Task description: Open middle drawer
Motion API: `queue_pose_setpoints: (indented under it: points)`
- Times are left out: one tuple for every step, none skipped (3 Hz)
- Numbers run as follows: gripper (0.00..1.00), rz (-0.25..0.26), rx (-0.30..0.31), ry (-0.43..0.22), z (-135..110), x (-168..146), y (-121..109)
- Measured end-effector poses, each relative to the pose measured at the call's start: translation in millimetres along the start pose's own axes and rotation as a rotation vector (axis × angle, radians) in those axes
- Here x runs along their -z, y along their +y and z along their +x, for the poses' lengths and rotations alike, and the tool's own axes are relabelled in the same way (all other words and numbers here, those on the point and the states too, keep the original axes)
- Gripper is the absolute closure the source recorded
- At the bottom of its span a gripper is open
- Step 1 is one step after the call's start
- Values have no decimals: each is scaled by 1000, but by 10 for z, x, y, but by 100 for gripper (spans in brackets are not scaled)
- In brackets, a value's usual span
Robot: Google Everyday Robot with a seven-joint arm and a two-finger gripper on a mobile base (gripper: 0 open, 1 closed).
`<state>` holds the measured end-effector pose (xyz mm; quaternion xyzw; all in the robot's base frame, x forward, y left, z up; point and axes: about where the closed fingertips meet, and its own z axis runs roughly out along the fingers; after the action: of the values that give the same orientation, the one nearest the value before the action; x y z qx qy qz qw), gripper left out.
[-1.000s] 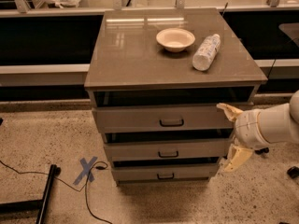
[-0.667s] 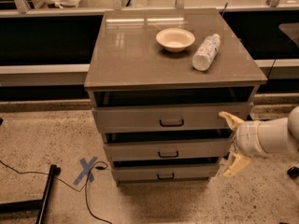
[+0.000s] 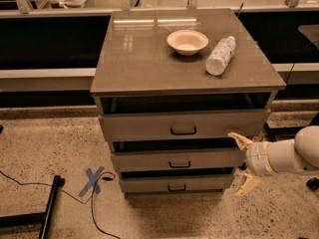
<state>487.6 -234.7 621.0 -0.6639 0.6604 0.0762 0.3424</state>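
The grey cabinet has three stacked drawers. The middle drawer (image 3: 177,159) has a medium-height flat front and a small black loop handle (image 3: 179,164); its front sits slightly forward of the frame, with a dark gap above it. My gripper (image 3: 244,163) is at the right end of that drawer's front, beside the cabinet's right edge. Its two pale fingers are spread apart, the upper fingertip (image 3: 240,140) near the drawer's top edge and the lower one (image 3: 246,185) level with the bottom drawer. It holds nothing.
The top drawer (image 3: 183,125) and bottom drawer (image 3: 175,185) have similar handles. A white bowl (image 3: 187,41) and a lying plastic bottle (image 3: 220,55) rest on the cabinet top (image 3: 139,59). A blue tape X (image 3: 93,180), a cable and a black stand leg (image 3: 47,210) lie on the floor at left.
My gripper has moved down along the cabinet's right side, from level with the top drawer to level with the middle drawer. The drawers have not moved.
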Motion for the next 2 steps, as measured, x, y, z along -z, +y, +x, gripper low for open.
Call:
queue_pose_setpoints:
  points:
    - [0,-8,-1,-3,3,-23,12]
    - [0,-19,-13,-7,75,-210,3]
